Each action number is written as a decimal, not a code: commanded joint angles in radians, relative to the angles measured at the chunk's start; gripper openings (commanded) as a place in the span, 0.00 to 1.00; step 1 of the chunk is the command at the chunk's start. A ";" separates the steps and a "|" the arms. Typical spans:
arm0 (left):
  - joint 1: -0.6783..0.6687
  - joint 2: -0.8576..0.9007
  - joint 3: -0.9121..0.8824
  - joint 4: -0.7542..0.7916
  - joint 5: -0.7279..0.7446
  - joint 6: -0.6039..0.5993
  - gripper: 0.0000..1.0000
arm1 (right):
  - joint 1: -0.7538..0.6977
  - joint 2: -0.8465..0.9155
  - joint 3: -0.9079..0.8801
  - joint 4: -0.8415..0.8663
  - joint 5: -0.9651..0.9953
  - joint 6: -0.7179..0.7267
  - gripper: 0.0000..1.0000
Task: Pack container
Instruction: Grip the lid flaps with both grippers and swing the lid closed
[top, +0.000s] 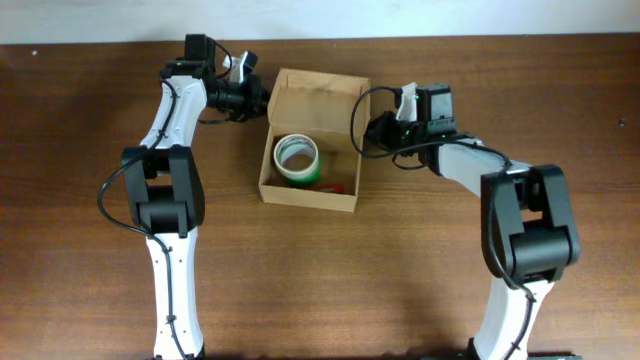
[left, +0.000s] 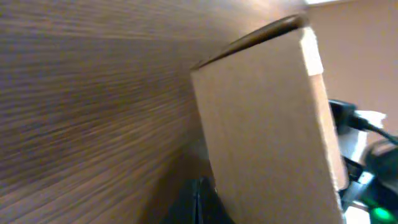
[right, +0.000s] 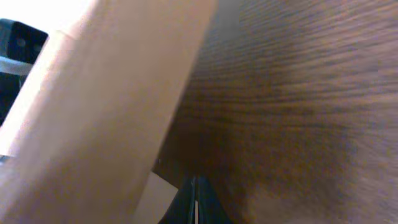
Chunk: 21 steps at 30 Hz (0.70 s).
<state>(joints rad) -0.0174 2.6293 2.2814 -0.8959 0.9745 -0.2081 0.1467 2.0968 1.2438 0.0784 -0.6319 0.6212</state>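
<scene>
The container (top: 308, 196) is a tan cardboard box standing open in the middle of the table, its flap lid (top: 322, 84) raised at the far side. Inside lie a green and white tape roll (top: 297, 158) and a small red item (top: 338, 187). My left gripper (top: 262, 100) is shut and empty against the box's far left corner; the left wrist view shows its fingers (left: 200, 202) pressed together beside the box wall (left: 267, 124). My right gripper (top: 368, 130) is shut and empty at the box's right wall; its fingers (right: 194, 200) sit by the wall (right: 106, 118).
The dark wooden table (top: 90, 250) carries the box and both arms. Its far edge (top: 500, 38) runs along the top of the overhead view, with a pale surface beyond it.
</scene>
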 joint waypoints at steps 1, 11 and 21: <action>0.002 0.013 0.008 0.006 0.122 -0.015 0.02 | 0.004 0.003 0.002 0.089 -0.112 0.018 0.04; 0.041 0.013 0.135 0.001 0.166 -0.007 0.02 | 0.002 0.002 0.056 0.176 -0.293 0.046 0.04; 0.043 0.013 0.409 -0.295 0.098 0.137 0.02 | 0.003 -0.014 0.265 -0.063 -0.370 -0.064 0.04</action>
<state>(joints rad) 0.0319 2.6316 2.6061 -1.1126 1.1057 -0.1673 0.1467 2.1033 1.4200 0.1055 -0.9501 0.6456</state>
